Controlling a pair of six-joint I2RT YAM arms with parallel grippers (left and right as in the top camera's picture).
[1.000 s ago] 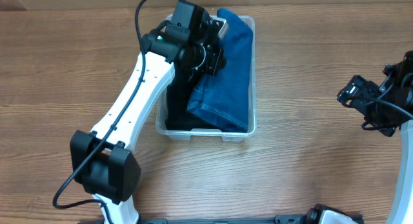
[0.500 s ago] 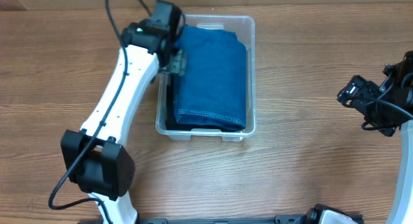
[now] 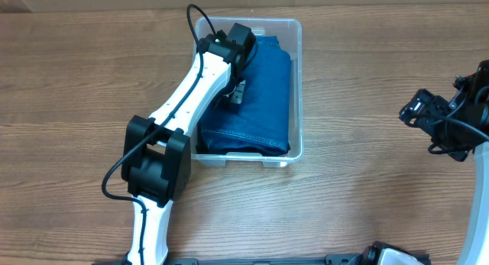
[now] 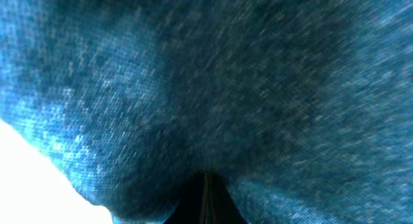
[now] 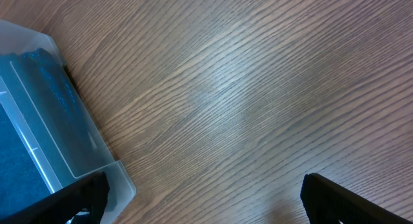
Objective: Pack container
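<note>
the clear container (image 3: 297,89) sits on the bench (image 3: 367,204) toward the far middle, and it is well filled: folded blue jeans (image 3: 267,97) lie flat across most of it, with a dark garment (image 3: 201,143) showing beneath them at the near left corner. the left tool (image 3: 234,95) is down inside the container on the left part of the jeans. its own camera shows only denim pressed close and a dark wedge at the bottom edge, and its fingers are together, but we cannot tell whether they pinch any cloth. the right tool (image 5: 203,192) hangs well apart to the right, jaws wide and empty over bare wood. we see nothing else waiting to go in, so we judge the packing mostly done. what seems left is settling the jeans and lifting the left arm clear.
</note>
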